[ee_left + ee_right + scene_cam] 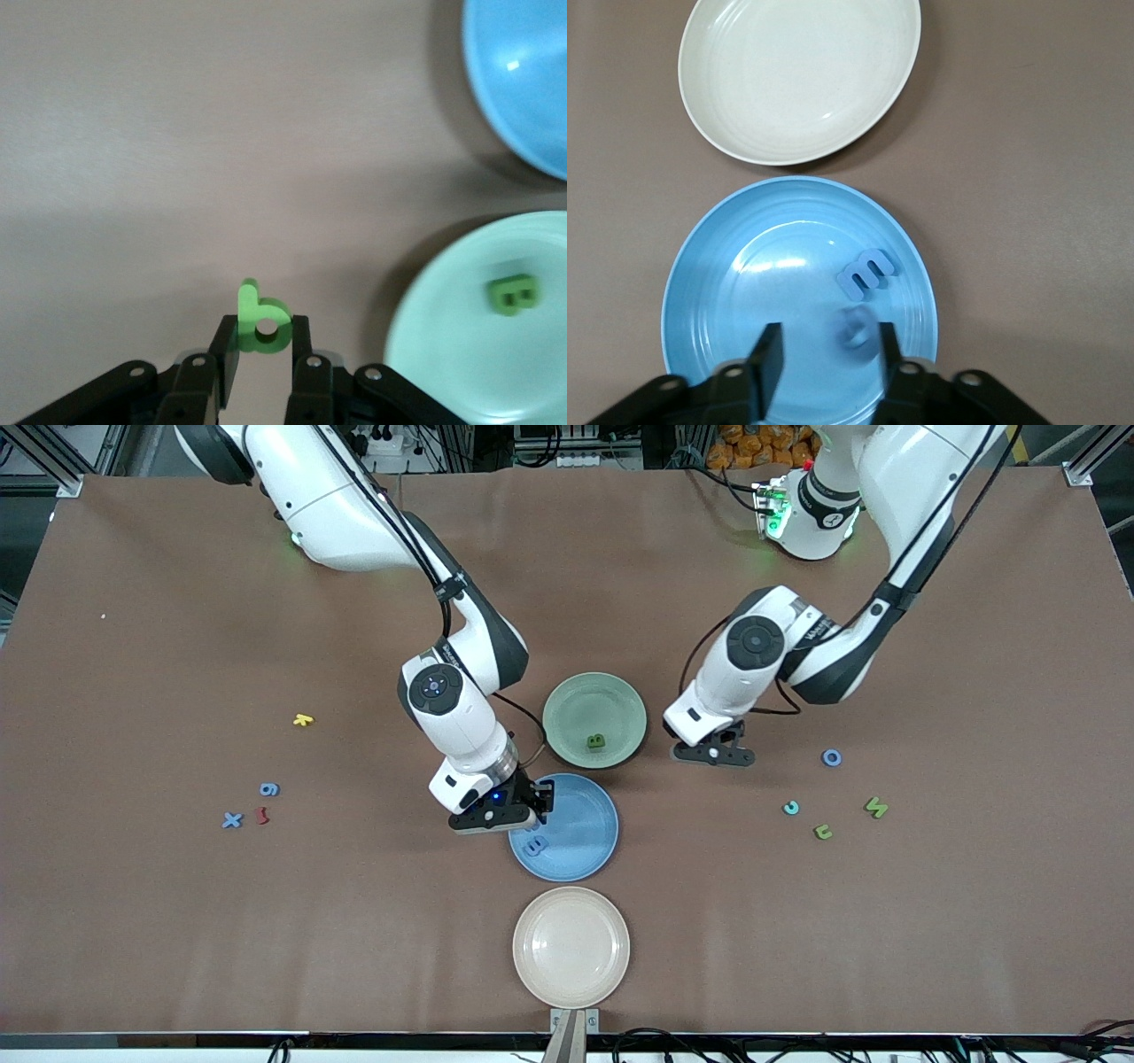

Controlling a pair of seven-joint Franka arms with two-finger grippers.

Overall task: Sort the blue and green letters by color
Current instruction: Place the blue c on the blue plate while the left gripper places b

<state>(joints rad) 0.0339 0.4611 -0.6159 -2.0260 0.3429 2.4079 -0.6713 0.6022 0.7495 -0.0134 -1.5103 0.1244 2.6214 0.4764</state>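
My left gripper [716,755] [264,332] hangs over the bare table beside the green plate [567,691] [443,354], shut on a green letter b [262,317]. One green letter [597,740] [513,294] lies in that plate. My right gripper [518,810] [828,350] is over the blue plate [580,824] [744,266] with its fingers apart. A blurred blue letter [855,332] sits loose between them, close to one finger. Another blue letter [536,844] [866,272] lies in the blue plate.
A cream plate [571,948] [797,80] sits nearest the front camera. Toward the left arm's end lie a blue ring [831,757], a teal piece [790,807] and two green letters [823,832] [876,807]. Toward the right arm's end lie two blue pieces [269,788] [232,820], a dark red piece [262,815] and a yellow letter [303,720].
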